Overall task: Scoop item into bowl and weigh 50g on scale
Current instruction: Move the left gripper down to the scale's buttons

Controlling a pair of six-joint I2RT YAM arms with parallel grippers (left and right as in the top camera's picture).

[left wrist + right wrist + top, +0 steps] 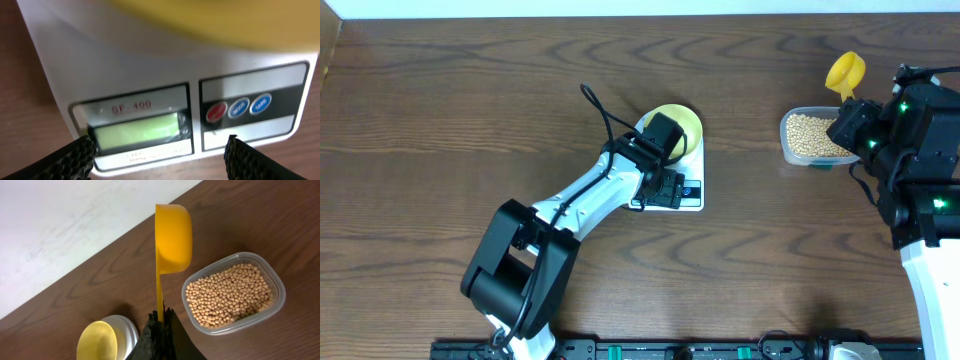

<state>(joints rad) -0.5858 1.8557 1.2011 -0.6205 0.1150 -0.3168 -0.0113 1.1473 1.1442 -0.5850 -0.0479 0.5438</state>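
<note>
The white scale (692,196) stands mid-table with the pale-yellow bowl (684,124) on it. My left gripper (665,186) hangs open low over the scale's front. In the left wrist view its fingers (160,156) straddle the display (135,132), with the bowl (210,20) blurred above. My right gripper (850,125) is shut on the handle of a bright yellow scoop (845,72), held upright beside the clear tub of tan beans (808,135). The right wrist view shows the scoop (172,235), the beans (227,295), the bowl (97,340) and the scale (131,329). No beans show in the bowl.
The scale has a red and two blue buttons (240,107) right of its display. The brown wooden table (470,120) ends at a white surface along the far edge (60,225). The left arm (560,230) reaches diagonally from the front edge.
</note>
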